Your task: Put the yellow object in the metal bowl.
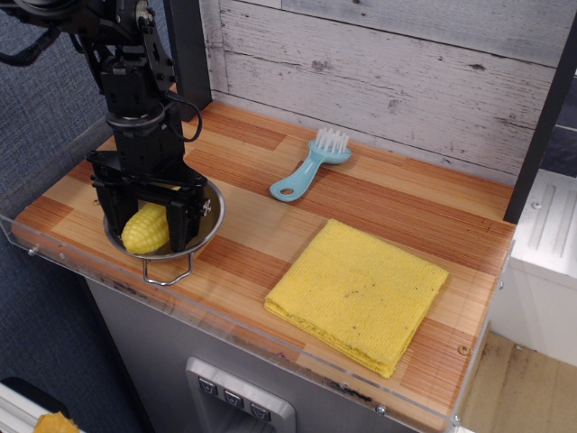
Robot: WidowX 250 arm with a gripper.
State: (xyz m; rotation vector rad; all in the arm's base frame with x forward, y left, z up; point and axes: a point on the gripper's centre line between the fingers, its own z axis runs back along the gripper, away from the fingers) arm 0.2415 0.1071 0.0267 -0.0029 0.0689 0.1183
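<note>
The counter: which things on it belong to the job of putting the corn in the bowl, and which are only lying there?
Part of the job:
corn, lying in the bowl
bowl
gripper, jaws spread either side of the corn

Just lying about:
brush
yellow cloth

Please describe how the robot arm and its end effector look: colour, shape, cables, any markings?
The arm is entirely black, built from blocky, boxy segments stacked vertically. Thin black cables loop along its side. The end effector is also black: a wide flat crossbar with two straight, flat fingers hanging down. Small silver screws dot the crossbar. No markings or labels are readable.
</note>
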